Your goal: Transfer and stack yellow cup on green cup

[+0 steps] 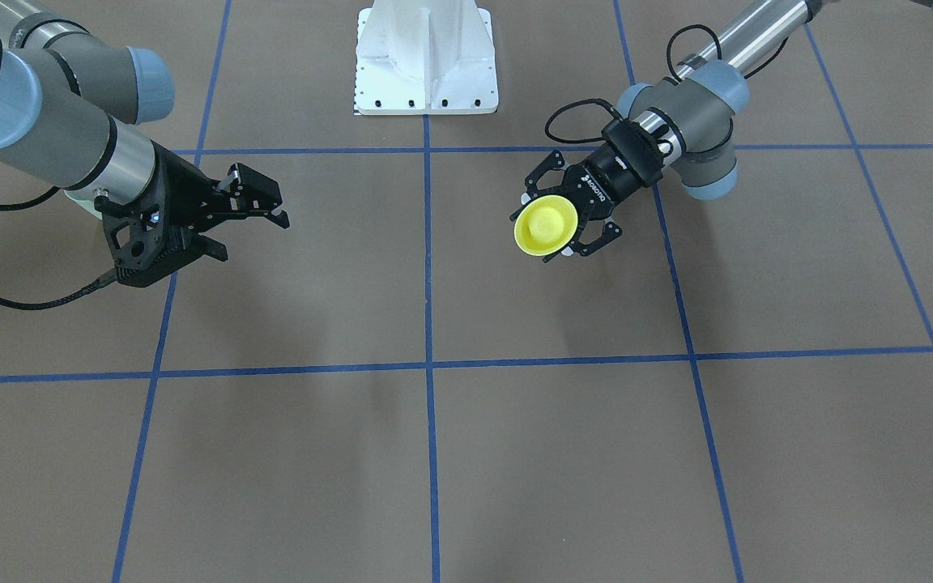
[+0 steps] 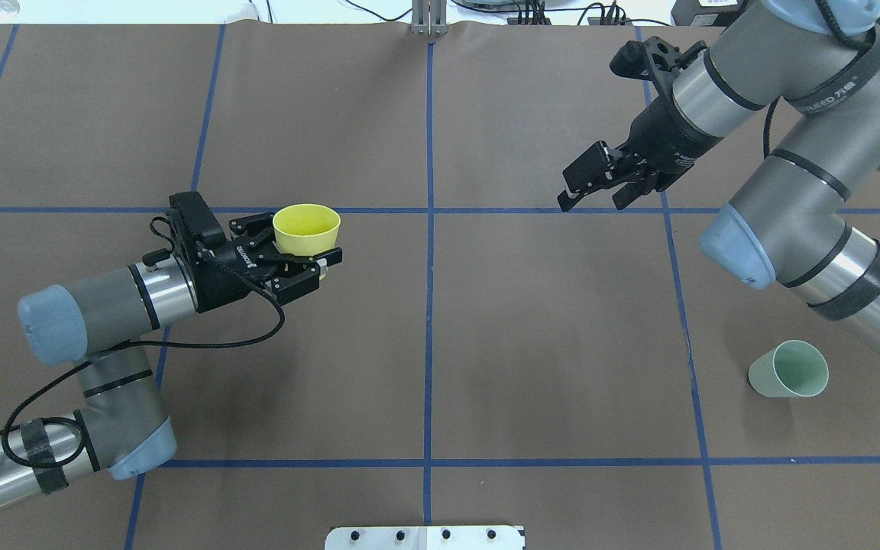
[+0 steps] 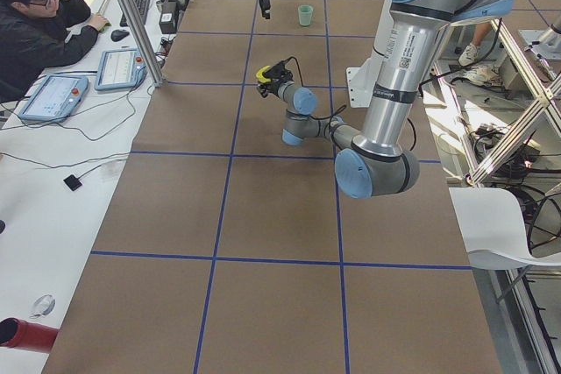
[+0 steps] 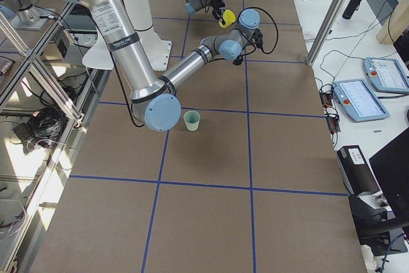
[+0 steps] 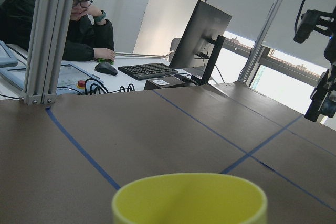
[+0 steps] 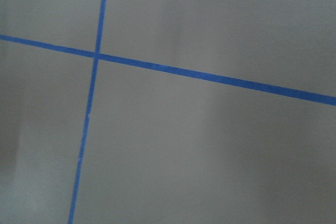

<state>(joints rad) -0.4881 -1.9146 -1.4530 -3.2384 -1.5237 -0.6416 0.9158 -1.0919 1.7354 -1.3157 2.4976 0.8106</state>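
My left gripper (image 2: 316,248) is shut on the yellow cup (image 2: 306,229) and holds it off the table, left of centre. In the front view the cup (image 1: 543,225) shows its open mouth, and in the left wrist view its rim (image 5: 189,198) fills the bottom edge. The green cup (image 2: 789,370) stands on the table at the near right, beside my right forearm. It also shows in the right side view (image 4: 192,120). My right gripper (image 2: 591,200) is open and empty, above the table at the far right, well away from both cups.
Blue tape lines (image 2: 429,305) divide the brown table into squares. The white robot base (image 1: 426,73) sits at the robot's edge of the table. An operator (image 3: 35,15) sits at a desk with keyboards and pendants beyond the far edge.
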